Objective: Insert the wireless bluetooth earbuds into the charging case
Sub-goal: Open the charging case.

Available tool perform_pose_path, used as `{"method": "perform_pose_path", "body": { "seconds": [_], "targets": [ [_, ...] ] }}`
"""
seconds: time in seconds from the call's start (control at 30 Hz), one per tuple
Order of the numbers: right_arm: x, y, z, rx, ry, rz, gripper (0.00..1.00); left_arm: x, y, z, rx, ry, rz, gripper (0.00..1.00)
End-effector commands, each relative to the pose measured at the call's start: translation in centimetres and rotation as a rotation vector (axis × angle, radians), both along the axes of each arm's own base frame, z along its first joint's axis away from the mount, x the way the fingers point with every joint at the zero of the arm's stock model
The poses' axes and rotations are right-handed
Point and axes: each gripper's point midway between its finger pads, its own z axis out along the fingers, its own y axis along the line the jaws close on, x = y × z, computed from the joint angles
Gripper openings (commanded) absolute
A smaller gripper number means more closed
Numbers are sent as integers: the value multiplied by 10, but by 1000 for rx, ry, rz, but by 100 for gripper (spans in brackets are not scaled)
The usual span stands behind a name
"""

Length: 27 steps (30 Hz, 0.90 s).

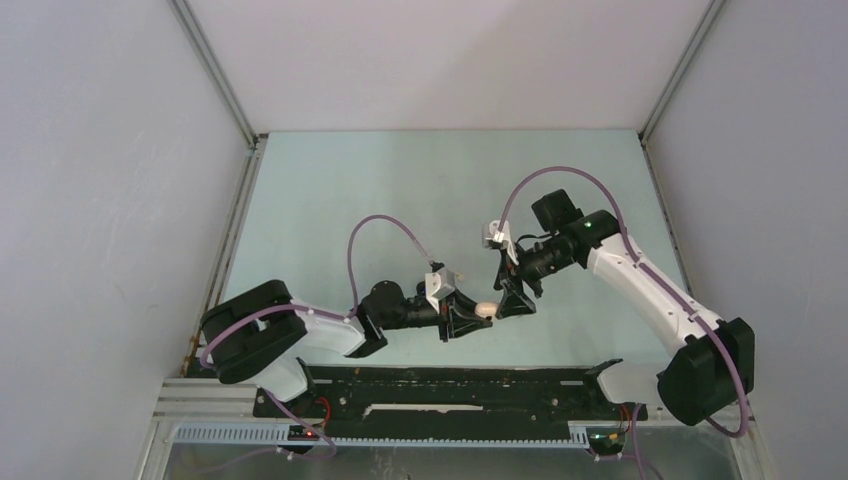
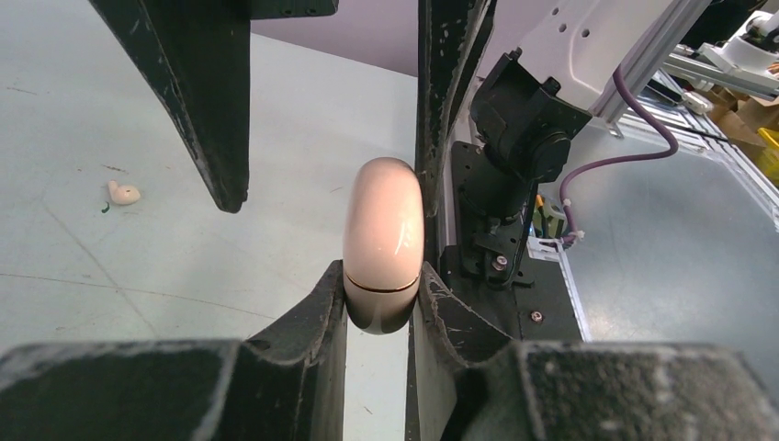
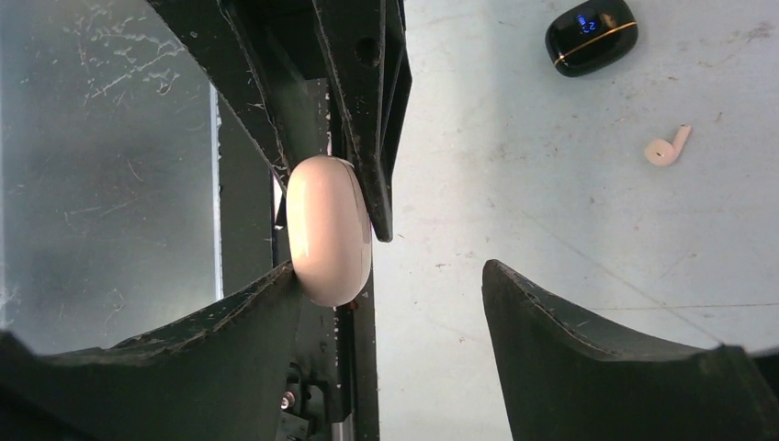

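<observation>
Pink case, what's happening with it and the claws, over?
Left claw shut on pink case. Right claw open, one finger against it. Earbud loose on table, not in. Black case nearby, not in the way.

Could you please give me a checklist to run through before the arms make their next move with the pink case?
1. Hold of the left gripper on the pink case: ok, shut on it.
2. Opening of the right gripper: ok, jaws apart either side of the case, one finger touching it.
3. Case lid open for inserting: not ok, its seam is closed.
4. The beige earbud free to pick: ok, it lies alone on the table.
5. Whether a bud sits inside the case: cannot tell.
</observation>
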Motion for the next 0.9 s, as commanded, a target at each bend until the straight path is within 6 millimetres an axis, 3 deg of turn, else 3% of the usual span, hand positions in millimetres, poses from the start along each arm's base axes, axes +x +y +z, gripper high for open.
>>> {"method": "perform_pose_path", "body": {
  "seconds": [0.0, 0.33, 0.67, 0.87],
  "targets": [
    [7, 6, -4, -2, -16, 5, 73, -1, -4, 35, -96, -63, -18, 0],
    [27, 8, 22, 146, 179, -71, 72, -8, -3, 32, -97, -83, -49, 0],
    [20, 10, 21, 160, 232, -44, 72, -5, -5, 29, -86, -74, -34, 0],
    [12, 9, 36, 188, 219, -10, 73, -2, -7, 24, -69, -57, -25, 0]
  ]
}}
